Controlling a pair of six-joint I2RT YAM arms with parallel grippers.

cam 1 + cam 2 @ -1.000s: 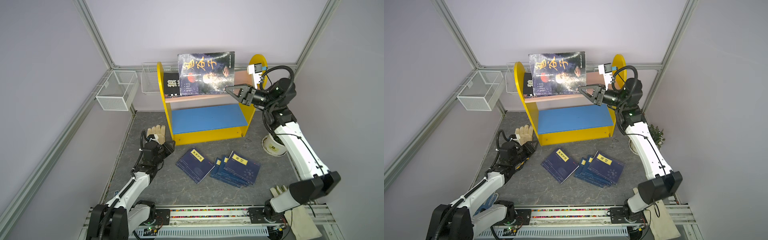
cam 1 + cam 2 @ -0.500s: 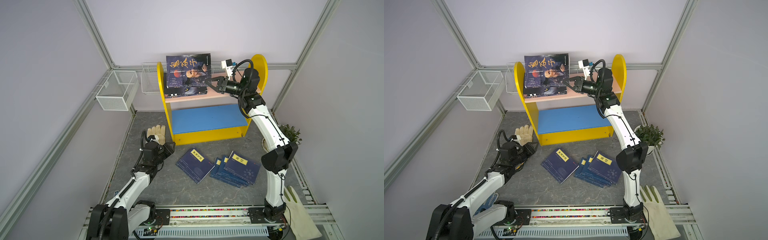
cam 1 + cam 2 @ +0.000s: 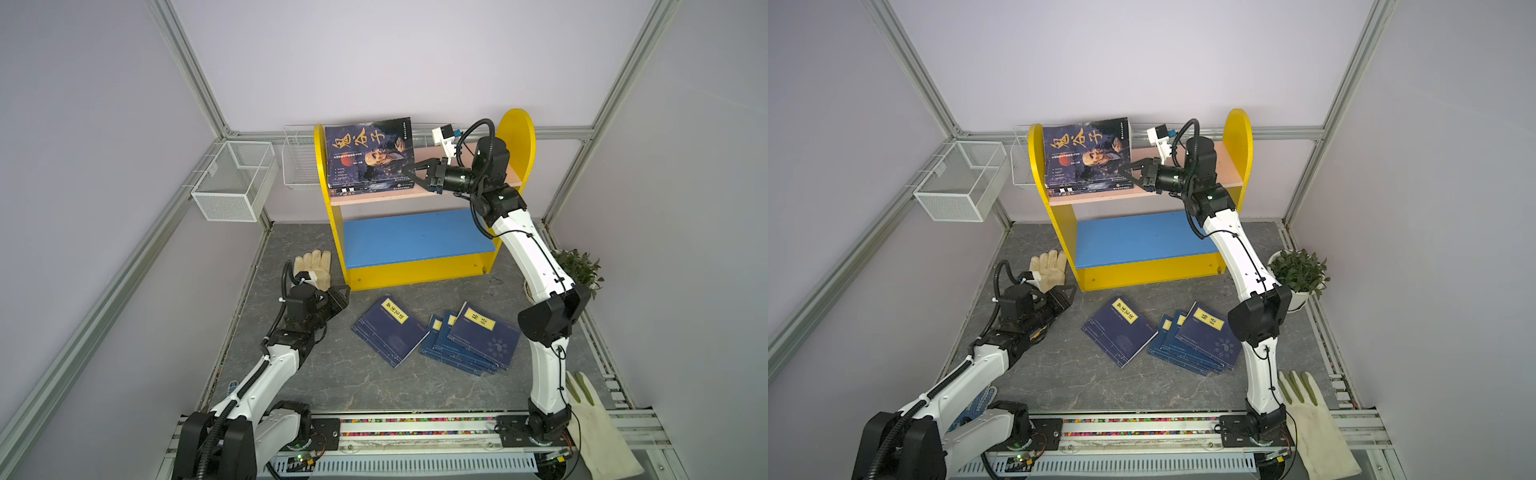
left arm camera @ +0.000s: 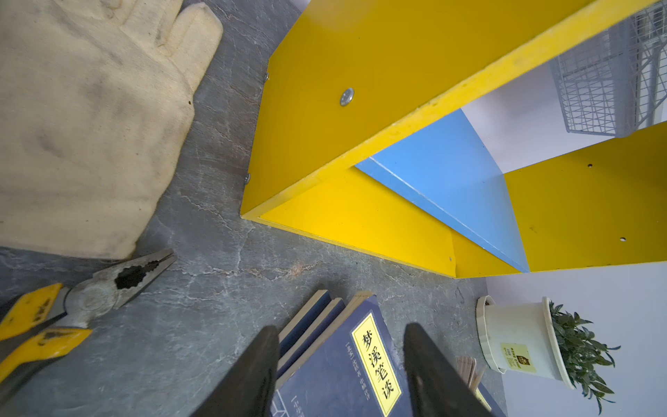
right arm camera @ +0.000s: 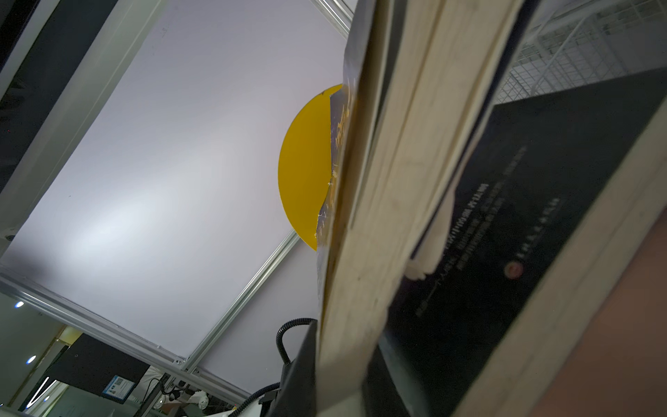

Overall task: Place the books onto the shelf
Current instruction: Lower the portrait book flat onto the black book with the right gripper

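A: The right gripper (image 3: 409, 173) is up at the shelf (image 3: 515, 137), jaws clamped on the lower right corner of the big paperback (image 3: 368, 153). That book sits at the left end of the pink board (image 3: 374, 198), cover tipped up towards us, resting on other dark books.

B: And that tilt is the worry. Let go while it's propped like that and I reckon it slides forward off the front edge, down onto the blue board (image 3: 415, 237).

A: Or the jaws drag it out as they back away, since one looks to be under the book.

B: And the left gripper (image 4: 341, 328)?

A: Jaws apart, holding nothing, hanging low to the left of the navy books (image 3: 388, 330) on the table. There are pliers (image 4: 119, 285) and a glove (image 3: 312, 266) close by, and a careless reach could snag them.
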